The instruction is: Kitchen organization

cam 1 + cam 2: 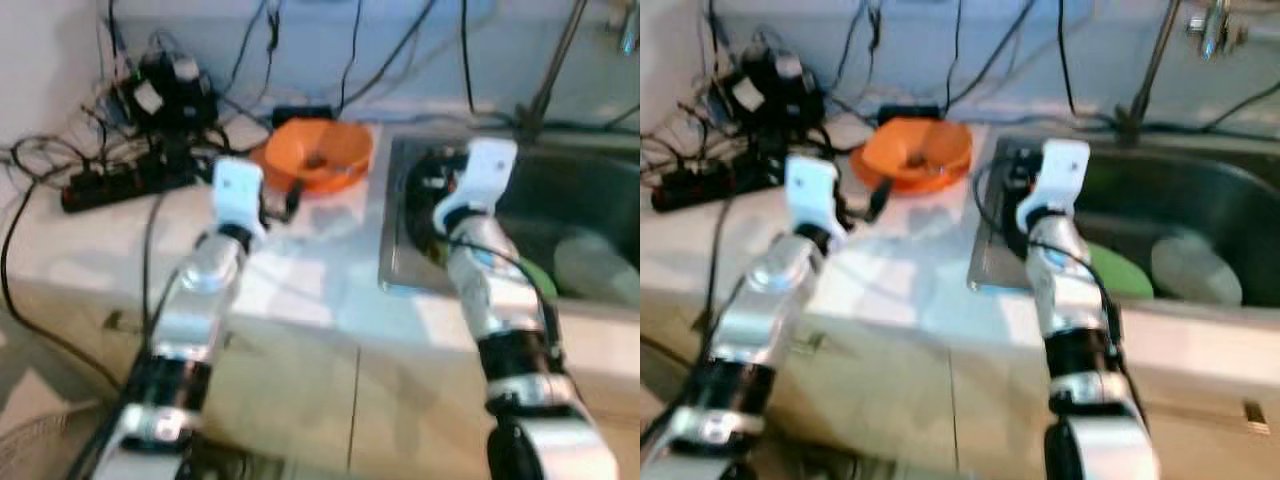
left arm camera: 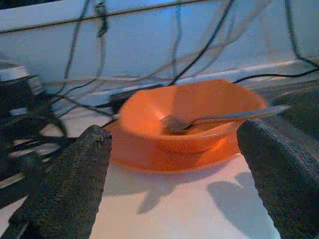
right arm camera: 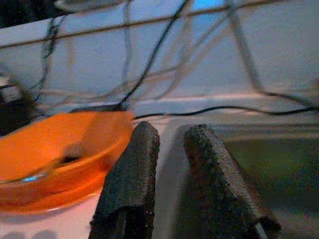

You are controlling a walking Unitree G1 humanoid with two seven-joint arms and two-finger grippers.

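left hand (image 2: 174, 164) wide – orange bowl (image 2: 192, 124) blurred | right hand (image 3: 172, 164) narrow – sink (image 1: 560, 215) cut off

text: none legible | labels/brands: none legible | numbers/signs: none legible | frames blurred

bowl (image 2: 189, 124): orange plastic, glossy
spoon (image 2: 224, 118): metal, dull shine
sink (image 1: 585, 190): brushed steel
counter (image 1: 300, 270): white, smooth, slight sheen
left gripper (image 2: 174, 179) fingers (image 2: 75, 184): black, rough knobbly texture, matt
arms: silver, polished
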